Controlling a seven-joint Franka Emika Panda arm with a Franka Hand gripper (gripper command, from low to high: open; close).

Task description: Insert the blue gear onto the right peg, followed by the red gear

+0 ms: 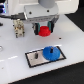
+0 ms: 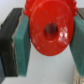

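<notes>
The red gear point(image 1: 45, 31) hangs above the table between my fingers, and my gripper point(image 1: 44, 27) is shut on it. In the wrist view the red gear point(image 2: 49, 29) fills the middle, its centre hole facing the camera, clamped between two teal pads point(image 2: 21, 46). The blue gear point(image 1: 51, 52) lies flat on the black-rimmed grey plate point(image 1: 34, 58), toward the exterior view's right end of it. The right peg sticks up through the blue gear's centre hole. A thin short pin point(image 1: 36, 55) stands on the plate to the exterior view's left of the blue gear.
A small metal fixture point(image 1: 19, 28) stands on the white table at the exterior view's left of my gripper. The robot's white base point(image 1: 37, 10) rises behind. A dark floor edge point(image 1: 75, 27) borders the table on the exterior view's right.
</notes>
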